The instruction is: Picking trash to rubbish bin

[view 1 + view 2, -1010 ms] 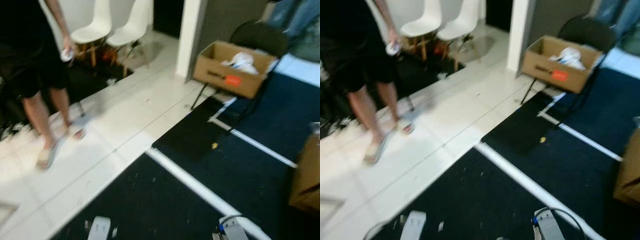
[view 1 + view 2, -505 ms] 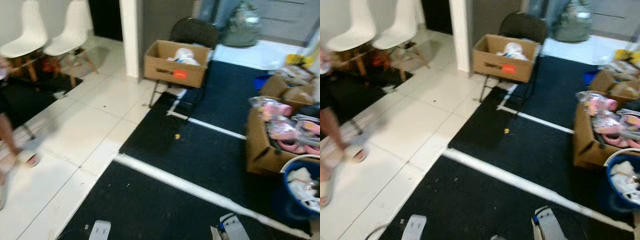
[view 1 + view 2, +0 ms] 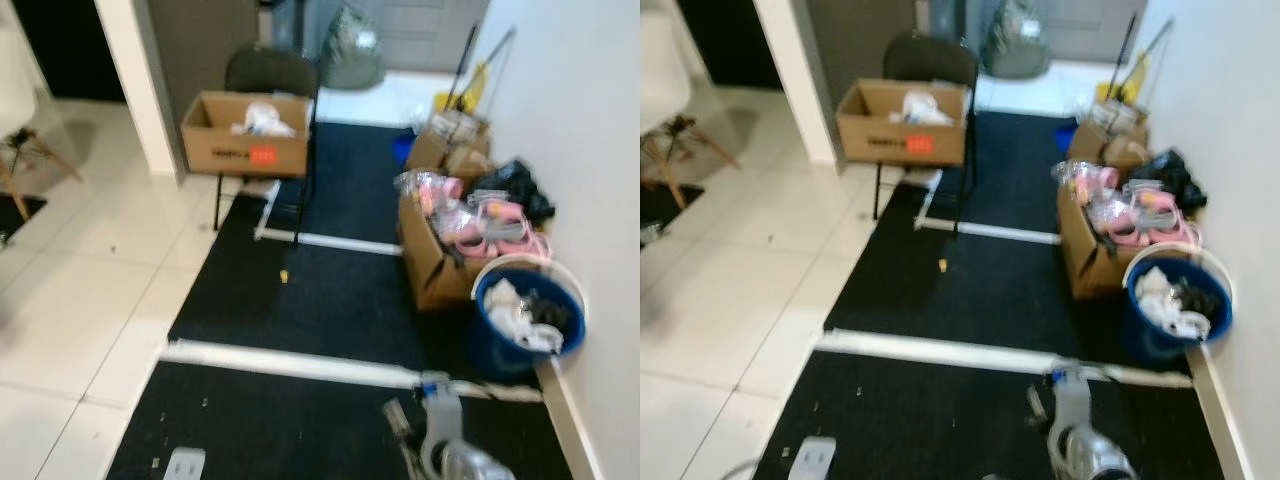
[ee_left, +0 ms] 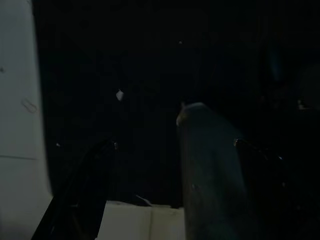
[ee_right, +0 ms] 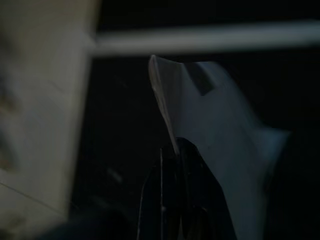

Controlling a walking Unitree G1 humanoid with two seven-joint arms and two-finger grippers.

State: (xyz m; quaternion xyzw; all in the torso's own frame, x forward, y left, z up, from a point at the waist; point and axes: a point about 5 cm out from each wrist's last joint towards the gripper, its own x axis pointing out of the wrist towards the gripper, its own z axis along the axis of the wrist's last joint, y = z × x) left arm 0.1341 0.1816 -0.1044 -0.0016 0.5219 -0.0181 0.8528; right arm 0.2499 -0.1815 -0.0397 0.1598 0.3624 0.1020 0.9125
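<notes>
A blue bin (image 3: 528,320) with a white rim stands on the dark carpet by the right wall, with white and dark trash inside. In the right wrist view my right gripper (image 5: 175,149) is shut on a pale crumpled piece of paper (image 5: 215,125), held over the dark carpet. The silver right arm (image 3: 438,430) shows low in the eye views, short of the bin and to its left. My left gripper (image 4: 150,125) hangs open over dark floor with nothing between its fingers. A small yellow scrap (image 3: 284,277) lies on the carpet ahead.
A black chair carries a cardboard box (image 3: 245,146) with white stuff. Another box (image 3: 440,255) of pink things stands just beyond the bin, with more bags and boxes along the wall. A white strip (image 3: 290,362) crosses the carpet. White tiles (image 3: 70,290) lie to the left.
The view has swung to the right: the person and most of the white chairs have left the picture, and the bin and boxes by the wall have come in. The arms stay low.
</notes>
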